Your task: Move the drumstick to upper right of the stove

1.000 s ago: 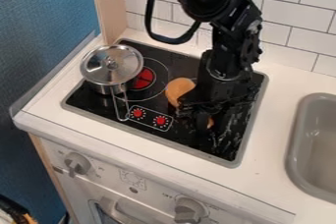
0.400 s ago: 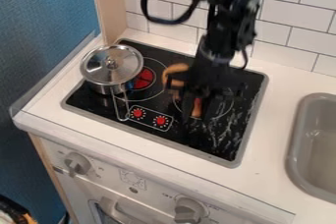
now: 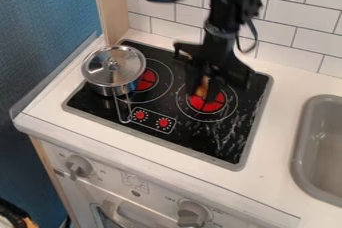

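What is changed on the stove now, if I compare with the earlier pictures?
The gripper has moved back toward the tiled wall, and the drumstick has gone with it, apparently still held between its fingers. More of the right red burner is now uncovered. The lidded pot stayed in its place.

No words or numbers legible with certainty. Printed signs, by location:
- Centre-left of frame, black rectangular stovetop with grey rim (image 3: 200, 147): white-outlined control panel (image 3: 152, 120); white tick marks ring two round red dials, left (image 3: 140, 115) and right (image 3: 163, 122).
- Lower left, white toy oven front (image 3: 157, 192): faint grey grid-like symbol (image 3: 135, 180) between two round grey knobs, left (image 3: 79, 166) and right (image 3: 193, 214). Small dark characters beside right knob, too small to read.
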Motion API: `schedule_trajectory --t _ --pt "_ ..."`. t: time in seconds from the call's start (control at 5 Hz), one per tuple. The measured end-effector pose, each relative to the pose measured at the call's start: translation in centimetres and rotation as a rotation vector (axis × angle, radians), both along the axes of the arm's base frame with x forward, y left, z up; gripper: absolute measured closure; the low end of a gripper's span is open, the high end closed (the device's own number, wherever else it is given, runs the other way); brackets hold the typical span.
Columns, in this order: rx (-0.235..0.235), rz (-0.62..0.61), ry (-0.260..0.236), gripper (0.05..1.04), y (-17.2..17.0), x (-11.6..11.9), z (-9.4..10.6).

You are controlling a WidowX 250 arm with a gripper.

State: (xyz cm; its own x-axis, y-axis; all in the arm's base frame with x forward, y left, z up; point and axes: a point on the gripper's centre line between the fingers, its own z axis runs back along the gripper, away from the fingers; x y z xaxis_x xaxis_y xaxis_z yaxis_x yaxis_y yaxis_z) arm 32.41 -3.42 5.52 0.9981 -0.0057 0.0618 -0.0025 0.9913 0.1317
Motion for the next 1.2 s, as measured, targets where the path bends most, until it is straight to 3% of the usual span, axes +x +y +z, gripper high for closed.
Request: schedule_trajectory --t 0.4,0.6,0.8,1.0,1.2 --pt "0.088 -0.497 0.088 0.749 0.7 3.3 0.0" --pt "0.155 -0.741 0.063 0.749 0.2 4.4 -0.1" --pt "0.211 -1.000 0.098 0.748 0.0 5.0 -1.2" --pt "0.213 -1.257 0.096 0.749 -0.6 6.1 -1.8" --pt "0.196 -1.306 0.148 0.749 -0.5 6.9 -3.6"
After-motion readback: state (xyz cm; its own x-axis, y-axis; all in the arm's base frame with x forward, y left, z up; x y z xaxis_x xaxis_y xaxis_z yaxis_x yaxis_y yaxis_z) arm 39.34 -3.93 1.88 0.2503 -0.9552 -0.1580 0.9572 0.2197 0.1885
